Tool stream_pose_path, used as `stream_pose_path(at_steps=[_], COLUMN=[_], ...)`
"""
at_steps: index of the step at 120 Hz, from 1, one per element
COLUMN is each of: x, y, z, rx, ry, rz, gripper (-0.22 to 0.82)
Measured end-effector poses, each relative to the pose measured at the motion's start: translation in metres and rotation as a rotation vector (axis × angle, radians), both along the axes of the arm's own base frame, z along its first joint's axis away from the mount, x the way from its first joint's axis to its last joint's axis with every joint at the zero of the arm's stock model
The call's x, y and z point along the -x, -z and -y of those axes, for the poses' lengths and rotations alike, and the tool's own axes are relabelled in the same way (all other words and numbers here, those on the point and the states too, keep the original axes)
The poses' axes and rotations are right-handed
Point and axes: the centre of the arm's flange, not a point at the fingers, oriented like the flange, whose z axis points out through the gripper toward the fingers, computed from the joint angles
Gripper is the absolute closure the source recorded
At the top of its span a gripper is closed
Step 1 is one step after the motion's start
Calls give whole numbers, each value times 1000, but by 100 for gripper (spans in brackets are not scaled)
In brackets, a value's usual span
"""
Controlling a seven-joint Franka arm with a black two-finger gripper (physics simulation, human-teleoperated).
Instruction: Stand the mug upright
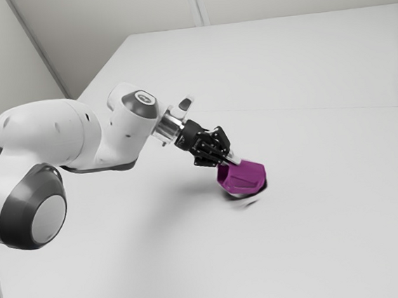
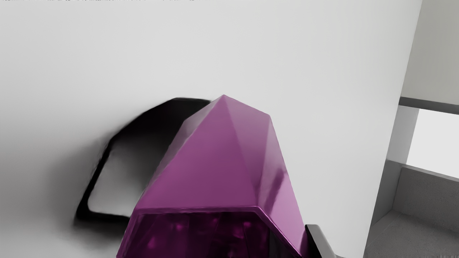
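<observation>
In the exterior view my gripper (image 1: 234,159) reaches down to the upper side of the purple faceted mug (image 1: 245,177). The mug lies tipped on its side, its mouth toward the exterior view's left, and a shadow under it suggests it hangs slightly above the table. In the wrist view the mug (image 2: 211,175) has its dark mouth nearest the hand. There my gripper (image 2: 300,245) is shut on the mug's wall, with one finger outside and a dark shape, apparently the other, inside the mouth. The mug's handle cannot be made out.
The white table (image 1: 319,229) stretches around the mug. Behind it stands a pale raised surface (image 1: 268,58) in the exterior view. The wrist view has a dark shadow (image 2: 143,122) beside the mug and the table's edge beyond it.
</observation>
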Motion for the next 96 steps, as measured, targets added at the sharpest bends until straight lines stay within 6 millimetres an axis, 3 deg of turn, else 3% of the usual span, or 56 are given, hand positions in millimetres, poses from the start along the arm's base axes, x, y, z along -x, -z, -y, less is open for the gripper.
stream_pose_path(at_steps=[30,43,56,73,96], x=[-2,4,11,24,38], y=[-16,-49,-76,-108,-112], z=[1,-2,-11,-8,-17], rx=[-3,-49,-176,-416,-678], ry=[13,67,157,340,519], rz=[26,81,135,220,244], gripper=[75,75,76,78,78])
